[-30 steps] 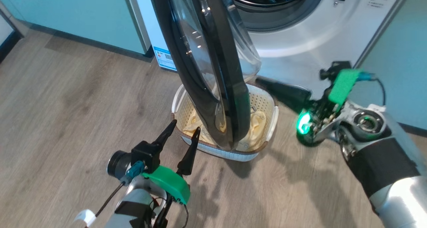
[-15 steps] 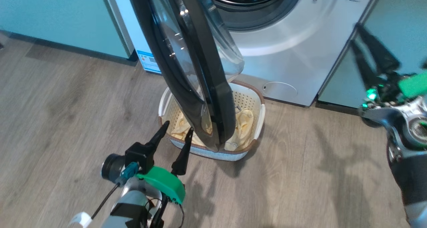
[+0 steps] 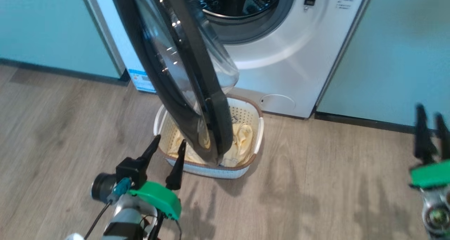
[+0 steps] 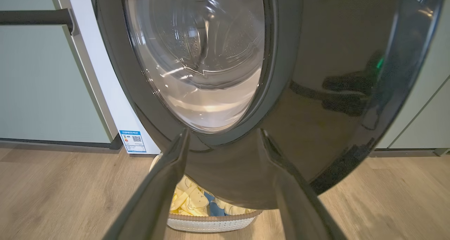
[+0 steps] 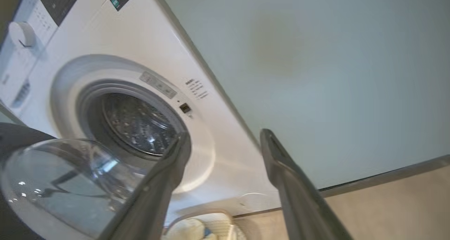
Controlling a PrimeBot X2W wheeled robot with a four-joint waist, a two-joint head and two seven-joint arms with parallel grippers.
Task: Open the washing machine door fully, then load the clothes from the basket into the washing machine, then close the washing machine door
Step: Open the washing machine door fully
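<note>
Awkwardly, the door [image 3: 175, 75] (half-open) overhangs the basket [image 3: 225, 170].

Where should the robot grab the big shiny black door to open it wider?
Likely the large round glossy black door's free edge, the low end hanging over the cream-white plastic basket. Come from its bulging-glass side and push leftward; the hinge is at its far left.

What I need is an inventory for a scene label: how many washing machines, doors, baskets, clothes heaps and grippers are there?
Washing machine: 1
Door: 1
Basket: 1
Heap of clothes: 1
Left gripper and right gripper: 2
Total: 6
</note>
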